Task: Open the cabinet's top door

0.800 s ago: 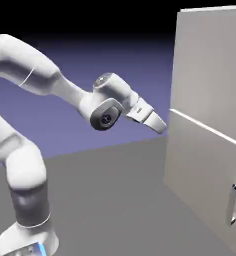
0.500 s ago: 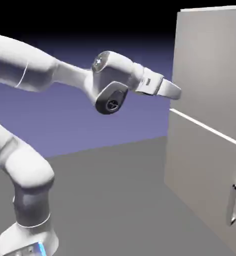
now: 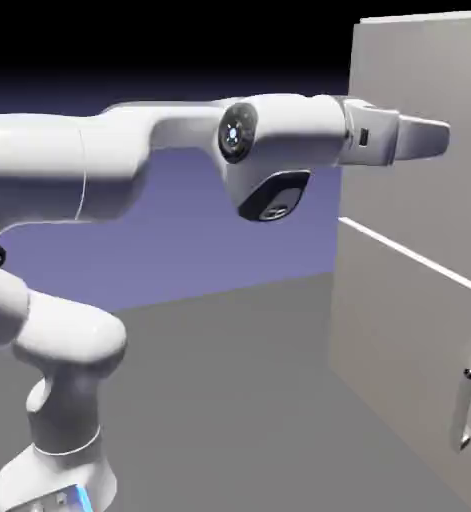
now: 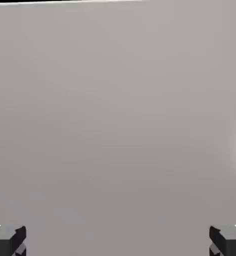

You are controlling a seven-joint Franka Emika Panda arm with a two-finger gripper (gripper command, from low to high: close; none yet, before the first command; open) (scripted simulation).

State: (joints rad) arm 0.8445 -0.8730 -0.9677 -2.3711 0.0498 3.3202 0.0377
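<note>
While the gripper hangs level with its 2 fingertips spread wide on nothing, the top door fills the hand view as bare pale panel. It sits at 3 o'clock in the exterior view, upper half of 1 cabinet with 2 doors. Likely stiff and hinged; take it by its handle, which no view shows. 1 handle shows at 4 o'clock.

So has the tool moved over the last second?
Yes. The tool rose and swung rightward, from level with the seam between the doors to in front of the top door.
</note>
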